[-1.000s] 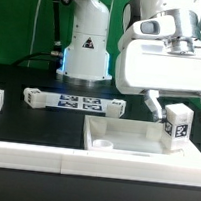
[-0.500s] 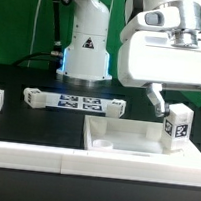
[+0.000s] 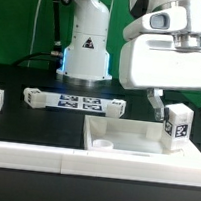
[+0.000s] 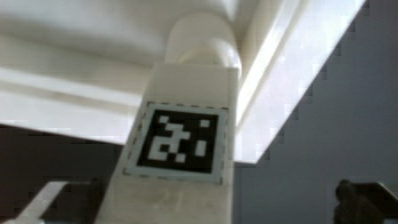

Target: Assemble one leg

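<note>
Gripper (image 3: 180,104) is hanging over the leg (image 3: 176,129) with its fingers (image 4: 368,198) spread to either side, seemingly not touching it, though the wrist view is blurry. The leg is standing upright, tag facing outward, on the large flat white piece (image 3: 125,137), toward the exterior view's right. That piece is lying on the black bench (image 3: 25,126).

The leg (image 4: 187,90) fills the centre, its tag (image 4: 180,140) facing the camera. Behind it lies a white panel (image 4: 71,80), with dark table (image 4: 329,120) beside. Fingers (image 4: 368,200) flank the leg, spread apart.
</note>
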